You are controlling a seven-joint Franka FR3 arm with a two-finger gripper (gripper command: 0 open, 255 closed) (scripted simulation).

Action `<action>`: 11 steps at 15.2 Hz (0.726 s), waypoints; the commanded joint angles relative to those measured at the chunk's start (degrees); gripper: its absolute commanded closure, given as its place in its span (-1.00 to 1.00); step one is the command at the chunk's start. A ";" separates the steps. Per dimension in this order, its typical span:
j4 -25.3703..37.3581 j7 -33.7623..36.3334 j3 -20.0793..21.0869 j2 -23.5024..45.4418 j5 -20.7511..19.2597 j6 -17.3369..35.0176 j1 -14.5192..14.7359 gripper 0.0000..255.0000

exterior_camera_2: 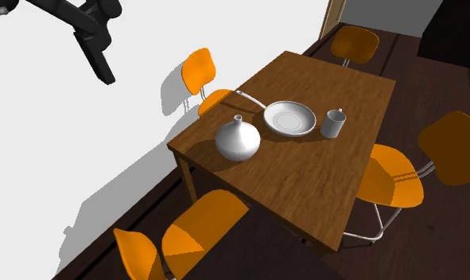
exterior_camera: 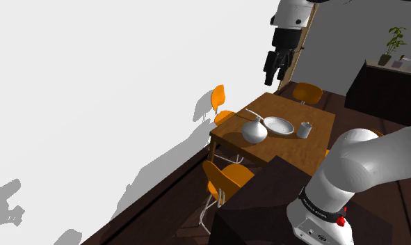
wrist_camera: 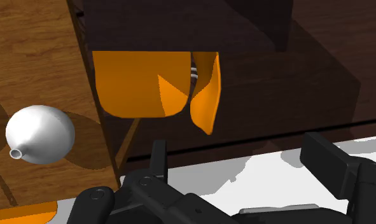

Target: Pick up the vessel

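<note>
Hanging high and spread wide, the gripper (exterior_camera: 277, 69) is well apart from the white vessel (exterior_camera: 254, 131).

A white round vessel (exterior_camera_2: 238, 139) stands on the wooden table (exterior_camera_2: 304, 183) beside a plate (exterior_camera_2: 289, 118).

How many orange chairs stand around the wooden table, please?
4 orange chairs: one between the table and the white wall, one at the far end, one on the second exterior view's right, one at the near end. More may be hidden off-frame.
</note>
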 commanded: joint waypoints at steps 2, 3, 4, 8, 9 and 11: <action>-1.13 -1.12 -0.96 0.22 -0.71 1.42 -0.27 -1.00; -2.19 -2.22 -1.92 0.52 -1.41 2.86 -0.55 -1.00; -3.18 -3.32 -2.90 0.91 -2.10 4.33 -0.83 -1.00; -6.42 -7.62 -6.85 3.29 -4.75 10.39 -2.03 -1.00; -7.04 -8.69 -7.85 4.11 -5.36 11.95 -2.34 -1.00; -8.06 -10.78 -9.89 5.99 -6.53 15.12 -2.90 -1.00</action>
